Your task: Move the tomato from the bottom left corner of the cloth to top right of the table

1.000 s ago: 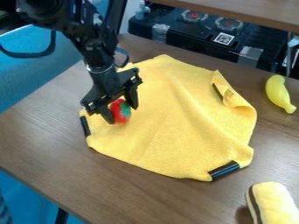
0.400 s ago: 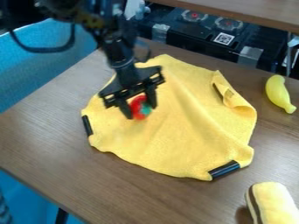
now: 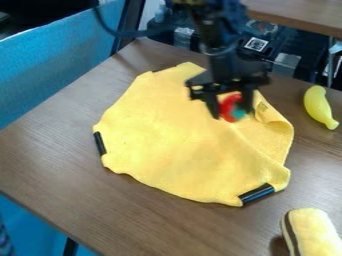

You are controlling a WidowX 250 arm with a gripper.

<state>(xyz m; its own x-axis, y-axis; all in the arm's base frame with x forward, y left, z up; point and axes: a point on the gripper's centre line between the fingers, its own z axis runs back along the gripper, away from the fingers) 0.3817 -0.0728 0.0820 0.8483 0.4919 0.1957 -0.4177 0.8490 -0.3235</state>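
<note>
Red skin with a green patch: the tomato (image 3: 229, 106), caught between the two fingers of the gripper (image 3: 231, 109), which is clamped on it. Held over the upper right part of the yellow cloth (image 3: 163, 135), near the folded corner (image 3: 268, 114) just right of the gripper. Height above the cloth hard to judge.

Handling, by judgement: probably a toy, so light, little load for the arm. Rounded, smooth-looking skin; may roll or squirt out if pinched off centre. Whether it gives under pressure, cannot tell; treat as slightly soft, moderate squeeze, no crushing. Best hold is across the widest part, one finger on each flank, pads at mid-height. Present hold looks about so, with red and green both showing between the fingers. Too low a grip could drag cloth along; too high would slip off the curve.

Surroundings: banana (image 3: 318, 105) on the desk (image 3: 60, 160), well to the right of the gripper; striped yellow toy (image 3: 314, 232) farther off, below and right. Destination, top right of the desk, lies beyond the cloth, right of the gripper. Carry should clear the fold, then a low, gentle release: a round thing dropped on bare wood could roll, perhaps against the banana.
</note>
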